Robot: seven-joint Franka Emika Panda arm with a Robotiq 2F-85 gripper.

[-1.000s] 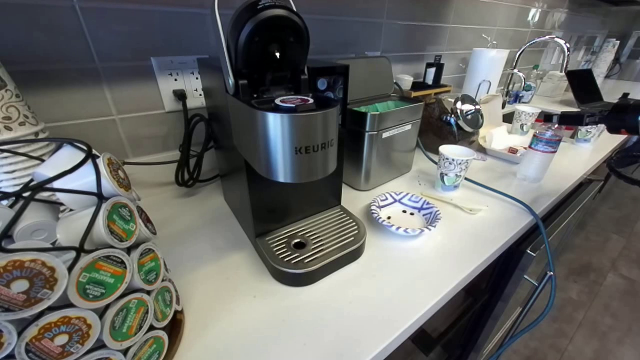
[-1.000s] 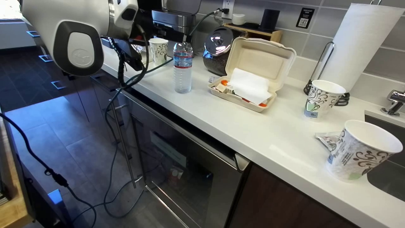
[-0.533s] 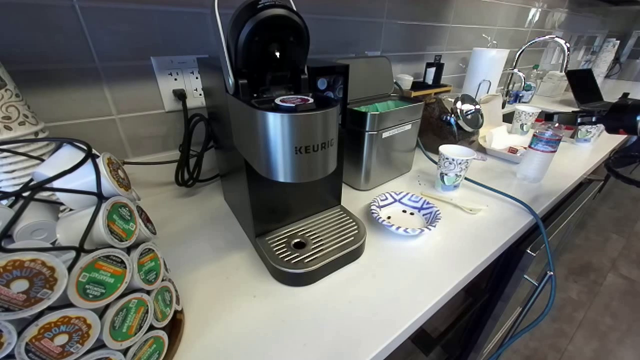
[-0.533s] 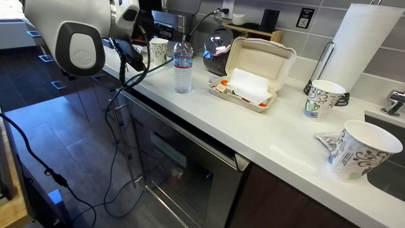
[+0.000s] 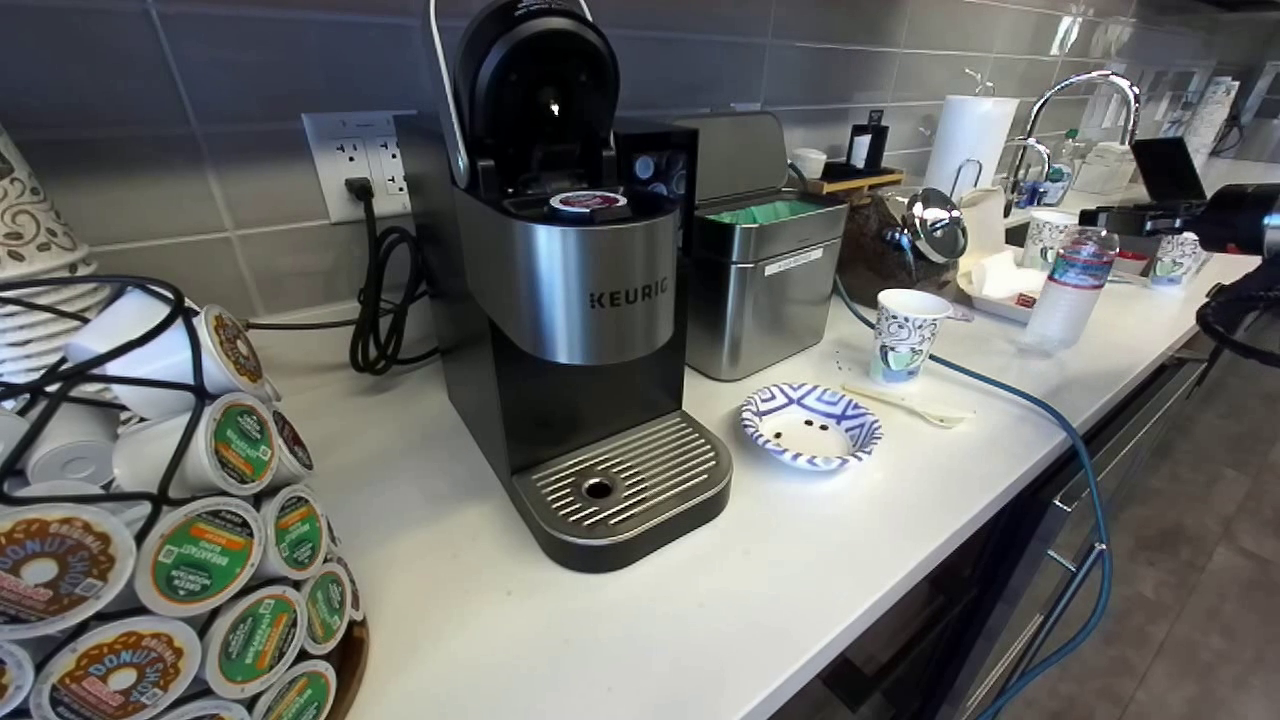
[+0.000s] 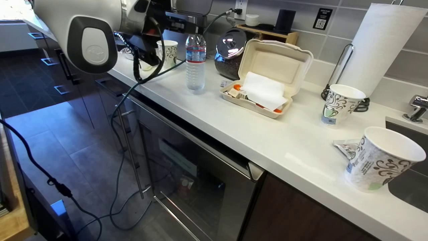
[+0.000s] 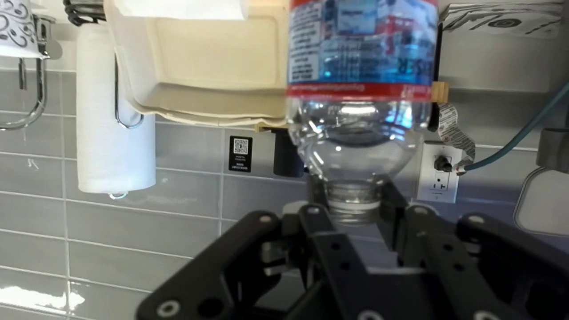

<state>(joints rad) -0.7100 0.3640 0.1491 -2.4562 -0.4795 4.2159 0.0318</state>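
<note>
My gripper (image 7: 352, 193) is shut on the neck of a clear plastic water bottle (image 7: 360, 93) with a red and blue label. In the wrist view, which is upside down, one finger presses on each side of the neck. The bottle has no visible cap. Both exterior views show the bottle (image 5: 1072, 290) hanging nearly upright just over the white counter, close to its front edge. A patterned paper cup (image 6: 169, 55) stands beyond it in an exterior view. Beside it lies an opened takeout box (image 6: 277, 67) with a napkin and food scraps.
A Keurig coffee maker (image 5: 600, 290) stands with its lid raised and a pod in it. Nearby are a steel bin (image 5: 765, 290), a patterned bowl (image 5: 812, 440) and a jar (image 6: 230, 50). A blue cable (image 5: 1060, 415) crosses the counter edge. Paper cups (image 6: 381, 160) stand near the sink.
The bottle has risen slightly off the counter along with my gripper, and has shifted a little to the right in an exterior view. The surrounding objects have not moved.
</note>
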